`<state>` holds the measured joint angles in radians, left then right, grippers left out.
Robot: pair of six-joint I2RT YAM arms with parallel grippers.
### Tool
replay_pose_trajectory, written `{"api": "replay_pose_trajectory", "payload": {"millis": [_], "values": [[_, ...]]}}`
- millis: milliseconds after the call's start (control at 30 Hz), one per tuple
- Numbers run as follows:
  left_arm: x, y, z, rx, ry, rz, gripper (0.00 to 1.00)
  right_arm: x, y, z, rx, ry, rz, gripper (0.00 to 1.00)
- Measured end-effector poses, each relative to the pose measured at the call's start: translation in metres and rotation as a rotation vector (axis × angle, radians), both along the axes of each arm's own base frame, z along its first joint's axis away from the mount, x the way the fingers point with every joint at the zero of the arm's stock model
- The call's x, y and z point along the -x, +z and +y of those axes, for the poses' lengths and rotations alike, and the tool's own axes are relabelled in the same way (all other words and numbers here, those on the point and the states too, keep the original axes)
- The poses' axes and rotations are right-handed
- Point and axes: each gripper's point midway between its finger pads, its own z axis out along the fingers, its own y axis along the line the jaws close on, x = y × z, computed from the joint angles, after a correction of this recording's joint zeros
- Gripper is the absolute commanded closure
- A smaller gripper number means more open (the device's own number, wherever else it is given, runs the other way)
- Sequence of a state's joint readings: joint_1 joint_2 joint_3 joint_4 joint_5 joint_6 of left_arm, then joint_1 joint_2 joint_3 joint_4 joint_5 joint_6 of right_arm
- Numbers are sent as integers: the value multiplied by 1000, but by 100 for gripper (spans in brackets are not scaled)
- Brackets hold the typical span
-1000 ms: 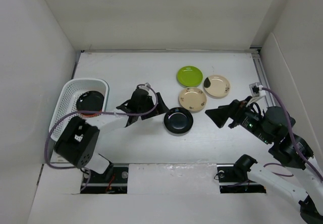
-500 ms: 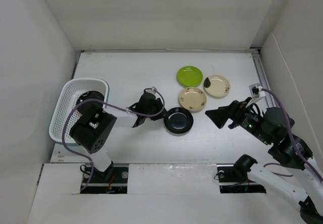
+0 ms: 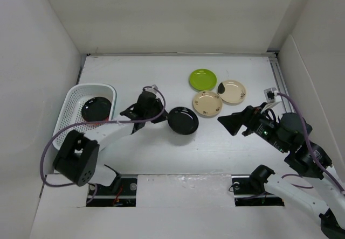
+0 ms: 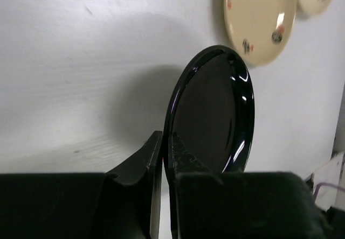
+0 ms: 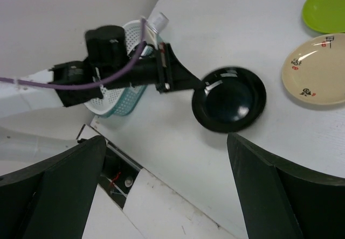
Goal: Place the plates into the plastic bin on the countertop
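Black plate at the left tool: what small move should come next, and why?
Probably lift it and swing left toward the bin: the left tool is shut on the rim of the black plate, and the bin, holding a second plate, sits to its left.

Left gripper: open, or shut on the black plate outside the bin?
Shut on it. In the left wrist view the left gripper pinches the rim of the black plate, one finger on each side.
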<state>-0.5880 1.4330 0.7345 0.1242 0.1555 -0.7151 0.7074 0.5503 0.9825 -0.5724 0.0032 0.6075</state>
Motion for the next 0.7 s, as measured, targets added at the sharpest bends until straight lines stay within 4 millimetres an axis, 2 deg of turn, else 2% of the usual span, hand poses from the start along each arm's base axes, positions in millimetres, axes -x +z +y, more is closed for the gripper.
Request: {"api": "replay_pose_trajectory", "payload": {"millis": [100, 167, 233, 300, 367, 433, 467, 533, 700], "values": [[-27, 46, 40, -12, 123, -76, 100, 0, 1, 0, -4, 0, -5, 0], [-49, 80, 82, -2, 247, -138, 100, 0, 1, 0, -5, 1, -5, 0], [-70, 109, 147, -6, 436, -201, 100, 1, 1, 0, -6, 1, -6, 0], [-78, 124, 223, -22, 641, -235, 100, 2, 2, 0, -10, 8, -10, 0], [-71, 125, 293, -55, 837, -229, 100, 2, 4, 2, -14, 15, -15, 0], [-54, 117, 346, -88, 992, -187, 100, 3, 4, 3, -15, 21, -16, 0], [-45, 113, 364, -101, 1046, -167, 100, 3, 4, 3, -15, 24, -18, 0], [-33, 106, 383, -116, 1105, -134, 100, 3, 4, 4, -10, 28, -21, 0], [-25, 84, 394, -111, 1126, -51, 100, 4, 4, 4, -5, 38, -25, 0]]}}
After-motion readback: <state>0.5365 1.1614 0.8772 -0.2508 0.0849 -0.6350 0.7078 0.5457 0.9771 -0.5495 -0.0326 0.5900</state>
